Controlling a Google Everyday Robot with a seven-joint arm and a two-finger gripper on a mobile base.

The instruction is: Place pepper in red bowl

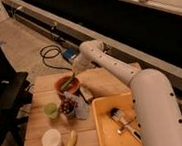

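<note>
The red bowl (65, 85) stands at the far left part of the wooden table (41, 125). The slim green pepper (69, 82) lies slanted over the bowl's right side, its upper end at my gripper. My gripper (76, 69) hangs just above the bowl's right rim, at the end of the white arm (108, 60) that reaches in from the right. I cannot tell whether the gripper still holds the pepper.
A light green cup (51, 110) and a small packet (73, 106) stand in front of the bowl. A white cup (52, 139) and a pale yellow piece (70, 145) lie near the front. A big yellow tub (109, 135) with utensils sits right. A cable (49, 53) lies on the floor.
</note>
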